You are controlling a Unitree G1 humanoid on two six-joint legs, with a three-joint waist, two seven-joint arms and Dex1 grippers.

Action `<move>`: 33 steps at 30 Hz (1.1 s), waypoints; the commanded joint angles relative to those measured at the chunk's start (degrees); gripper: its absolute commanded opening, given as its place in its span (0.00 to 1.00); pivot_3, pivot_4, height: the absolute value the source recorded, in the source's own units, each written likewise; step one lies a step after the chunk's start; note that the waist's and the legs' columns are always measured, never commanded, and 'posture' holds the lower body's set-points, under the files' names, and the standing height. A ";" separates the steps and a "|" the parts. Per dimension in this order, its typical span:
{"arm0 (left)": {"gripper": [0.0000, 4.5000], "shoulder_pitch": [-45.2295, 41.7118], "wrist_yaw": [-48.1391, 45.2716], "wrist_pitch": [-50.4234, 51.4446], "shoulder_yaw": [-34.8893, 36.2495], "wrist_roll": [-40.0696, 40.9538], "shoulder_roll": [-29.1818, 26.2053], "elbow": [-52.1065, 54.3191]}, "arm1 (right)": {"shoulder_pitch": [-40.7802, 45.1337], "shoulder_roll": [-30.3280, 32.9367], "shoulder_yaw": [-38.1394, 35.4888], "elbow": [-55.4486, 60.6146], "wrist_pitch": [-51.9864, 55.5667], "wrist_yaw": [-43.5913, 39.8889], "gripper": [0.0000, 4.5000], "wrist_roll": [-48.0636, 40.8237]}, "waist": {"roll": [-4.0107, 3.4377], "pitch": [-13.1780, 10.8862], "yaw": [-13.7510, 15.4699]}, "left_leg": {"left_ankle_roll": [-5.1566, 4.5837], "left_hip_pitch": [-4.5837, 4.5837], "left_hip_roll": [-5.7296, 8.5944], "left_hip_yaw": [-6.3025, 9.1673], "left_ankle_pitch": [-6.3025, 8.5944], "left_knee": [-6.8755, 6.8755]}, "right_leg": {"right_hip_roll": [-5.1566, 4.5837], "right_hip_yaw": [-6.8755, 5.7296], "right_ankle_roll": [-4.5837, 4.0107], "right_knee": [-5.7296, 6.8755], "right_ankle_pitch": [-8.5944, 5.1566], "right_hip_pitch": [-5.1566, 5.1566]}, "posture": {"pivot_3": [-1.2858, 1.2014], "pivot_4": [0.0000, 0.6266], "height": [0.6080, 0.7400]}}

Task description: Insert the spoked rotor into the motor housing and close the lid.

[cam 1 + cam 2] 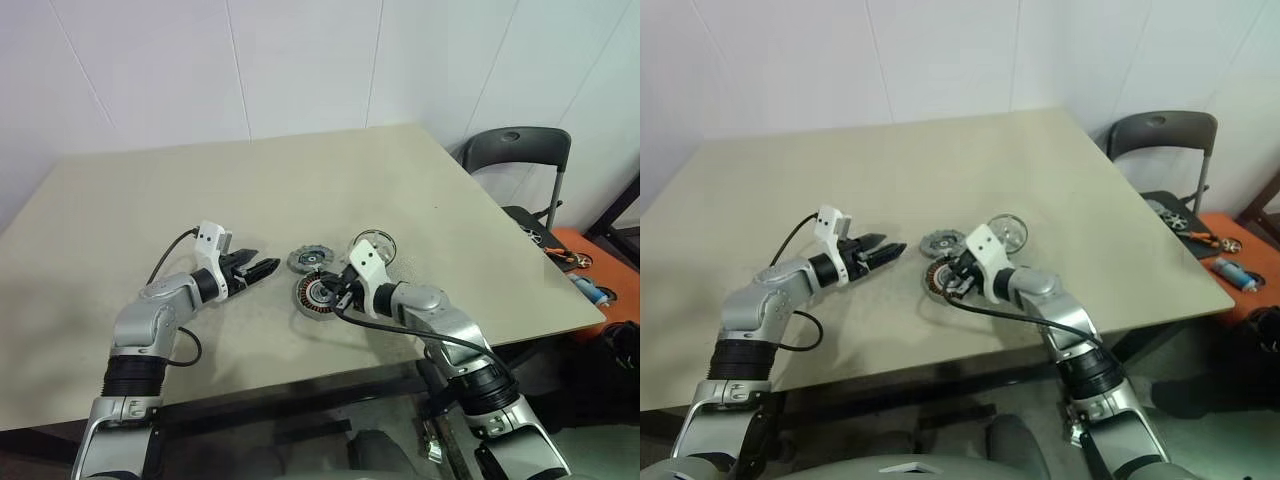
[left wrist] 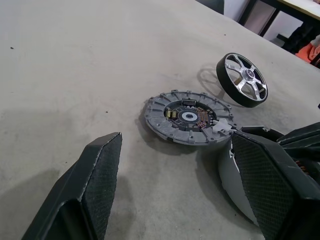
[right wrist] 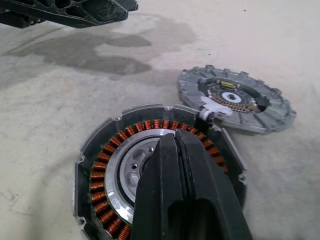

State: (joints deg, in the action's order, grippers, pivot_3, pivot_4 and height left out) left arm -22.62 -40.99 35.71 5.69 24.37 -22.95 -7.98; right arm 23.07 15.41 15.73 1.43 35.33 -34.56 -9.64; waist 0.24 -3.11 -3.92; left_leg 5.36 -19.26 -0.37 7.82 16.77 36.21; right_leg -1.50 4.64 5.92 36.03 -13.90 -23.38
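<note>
so the motor housing (image 3: 155,170) is lying flat on the beige table (image 1: 300,190), near the front edge and a bit right of centre, open side up with its ring of copper windings showing around a silver hub. right gripper (image 3: 182,150) is over the middle of it, fingers pressed together with nothing between them, tips down over the hub. can't tell if they're actually touching the metal or just above it.

just beside the housing, on the far side, is the lid (image 2: 189,116), lying flat with its inner side up, so you see a little circuit ring and a white centre. its rim sits very close to the housing's rim, maybe touching.

the spoked rotor (image 2: 242,80) is a bit further back and to the right, tilted up on its edge, black rim with shiny spokes, apart from the lid.

left gripper (image 1: 258,268) hangs just left of the lid, fingers spread, empty, pointing toward the parts.

grey chair (image 1: 520,160) past the table's right corner.
</note>
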 commanded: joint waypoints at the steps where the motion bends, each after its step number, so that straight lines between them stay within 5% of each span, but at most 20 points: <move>1: 0.82 -0.03 -0.30 -0.75 0.43 0.65 -0.26 1.71 | 2.14 -1.05 0.50 -2.18 -2.10 -0.40 0.00 0.69 | 0.00 0.00 -0.01 | 0.00 0.00 0.00 0.00 0.00 0.01 | 0.00 0.00 0.00 0.00 0.00 0.00 | 0.52 0.00 1.00; 17: 0.82 0.81 -0.24 -1.79 0.29 0.50 -0.06 1.47 | 4.43 -1.93 6.39 -13.49 -8.63 -3.26 0.00 7.49 | 0.09 0.06 -0.16 | 0.00 0.57 0.00 -0.02 0.00 -0.05 | 0.01 0.01 0.11 0.03 -0.08 0.45 | 0.52 0.00 1.00; 25: 0.82 1.84 -0.46 -2.60 0.03 0.40 0.17 1.06 | 5.32 -3.07 -1.48 -11.67 -5.68 -4.21 0.00 1.68 | 0.09 0.05 -0.02 | 0.00 0.80 -0.01 -0.02 0.00 -0.08 | 0.01 0.02 -0.03 -0.01 -0.20 0.69 | 0.52 0.00 1.00; 33: 0.82 1.20 -1.40 -3.56 -0.28 -0.18 0.03 -0.97 | 3.95 -1.71 -0.63 -7.52 -7.00 -6.37 0.00 1.48 | 0.08 0.04 -0.12 | 0.00 0.75 -0.01 -0.03 0.01 -0.14 | 0.01 0.02 -0.01 -0.02 -0.19 0.62 | 0.52 0.00 1.00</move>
State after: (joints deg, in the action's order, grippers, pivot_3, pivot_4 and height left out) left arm -20.33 -41.75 33.48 5.26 24.26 -22.51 -9.21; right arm 26.66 13.33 14.61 -9.98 29.78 -39.64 -7.76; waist 0.32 -3.07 -4.04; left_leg 5.36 -18.53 -0.38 7.79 16.77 36.07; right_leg -1.49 4.65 5.91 36.01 -14.09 -22.77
